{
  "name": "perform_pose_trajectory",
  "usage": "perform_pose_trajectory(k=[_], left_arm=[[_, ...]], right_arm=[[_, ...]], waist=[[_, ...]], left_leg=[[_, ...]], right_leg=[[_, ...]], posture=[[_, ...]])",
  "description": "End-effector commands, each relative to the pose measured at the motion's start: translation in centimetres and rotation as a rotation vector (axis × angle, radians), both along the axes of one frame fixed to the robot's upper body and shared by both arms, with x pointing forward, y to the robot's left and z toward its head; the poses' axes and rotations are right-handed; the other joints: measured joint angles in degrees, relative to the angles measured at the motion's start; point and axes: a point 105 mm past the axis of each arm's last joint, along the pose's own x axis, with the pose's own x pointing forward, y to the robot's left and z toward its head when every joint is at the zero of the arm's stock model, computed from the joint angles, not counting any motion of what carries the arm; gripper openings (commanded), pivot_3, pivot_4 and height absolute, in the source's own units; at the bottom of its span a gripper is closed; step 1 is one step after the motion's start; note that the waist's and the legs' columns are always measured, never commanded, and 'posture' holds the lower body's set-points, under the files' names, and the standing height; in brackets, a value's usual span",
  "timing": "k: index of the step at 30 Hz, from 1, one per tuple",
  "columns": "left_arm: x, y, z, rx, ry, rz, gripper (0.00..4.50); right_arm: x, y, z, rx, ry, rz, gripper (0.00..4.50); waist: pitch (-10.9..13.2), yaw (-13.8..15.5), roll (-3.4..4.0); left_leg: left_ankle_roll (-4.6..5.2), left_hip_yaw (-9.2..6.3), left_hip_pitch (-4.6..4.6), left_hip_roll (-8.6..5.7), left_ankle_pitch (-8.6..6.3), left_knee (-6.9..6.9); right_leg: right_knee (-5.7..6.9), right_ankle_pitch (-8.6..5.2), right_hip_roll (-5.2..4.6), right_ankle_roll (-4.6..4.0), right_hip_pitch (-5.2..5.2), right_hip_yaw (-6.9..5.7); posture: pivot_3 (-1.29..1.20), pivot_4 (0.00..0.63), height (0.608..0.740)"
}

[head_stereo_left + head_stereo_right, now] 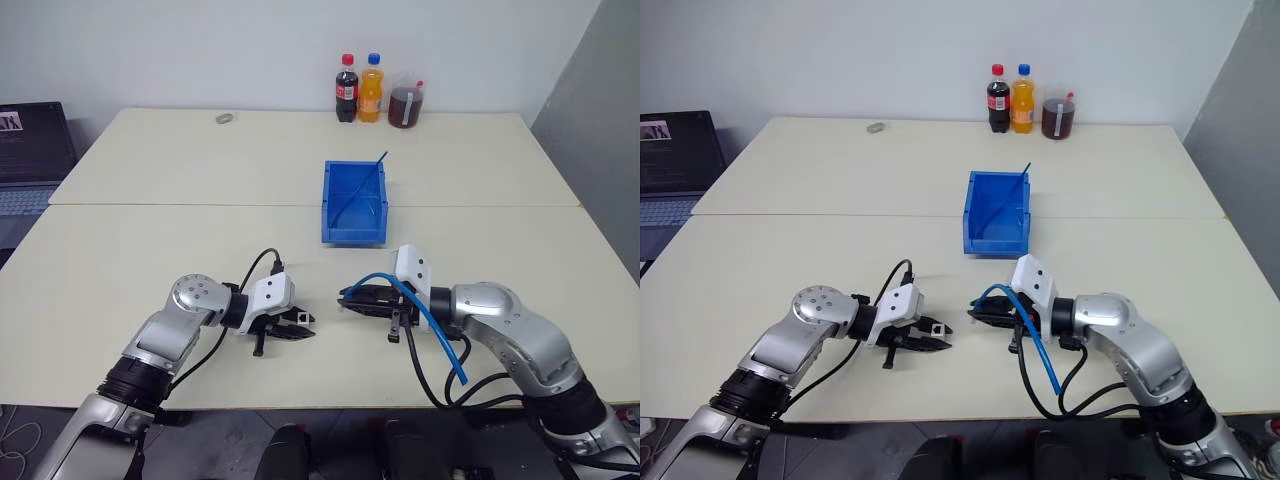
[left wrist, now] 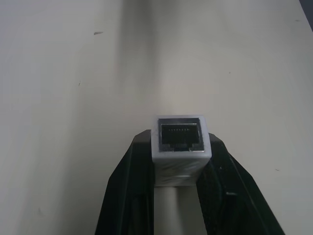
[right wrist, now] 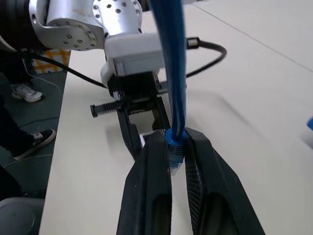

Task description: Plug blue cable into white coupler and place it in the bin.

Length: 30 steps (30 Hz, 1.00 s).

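My left gripper (image 1: 303,326) is shut on the white coupler (image 2: 181,139), a tiny block whose dark socket face points up. My right gripper (image 1: 346,299) is shut on the blue cable (image 3: 172,63) just behind its clear plug (image 3: 175,164). The cable arcs back over the right forearm to a free end (image 1: 462,375). A short gap separates plug and coupler, and both hands hover low over the near part of the table. The blue bin (image 1: 353,236) stands beyond them at mid-table.
A darker straight blue cable (image 1: 366,184) leans inside the bin. Two drink bottles (image 1: 358,90) and a jug of dark liquid (image 1: 406,105) stand at the table's far edge, with a small ring (image 1: 225,118) to their left. A laptop (image 1: 30,150) sits far left.
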Motion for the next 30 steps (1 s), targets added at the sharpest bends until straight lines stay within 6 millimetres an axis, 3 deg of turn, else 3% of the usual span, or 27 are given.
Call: perform_pose_trajectory(k=[1,14,30], left_arm=[[-0.9,0.0,-2.0,0.050,0.067,-0.016,0.79],[-1.4,0.4,-2.2,0.072,0.099,-0.059,0.79],[-1.2,0.7,-2.5,0.077,0.098,-0.045,0.79]], right_arm=[[-0.1,1.8,0.3,0.034,-0.046,0.064,0.11],[0.1,5.1,-1.3,-0.004,-0.080,0.168,0.11],[0.7,5.2,-3.4,-0.130,-0.113,0.189,0.11]], waist=[[-0.03,-0.02,0.01],[-0.05,-0.11,0.02],[-0.16,-0.19,0.06]], left_leg=[[0.00,0.00,0.02,0.00,0.00,0.00],[0.00,0.00,0.01,0.00,0.00,0.02],[0.00,0.00,0.09,0.01,0.00,0.01]], right_leg=[[0.00,0.00,0.00,0.00,0.01,0.00],[0.03,0.00,0.00,-0.01,0.00,0.01],[0.07,0.01,0.02,-0.02,0.03,0.01]], posture=[[0.00,0.150,0.740],[0.00,0.150,0.740],[0.00,0.150,0.740]])
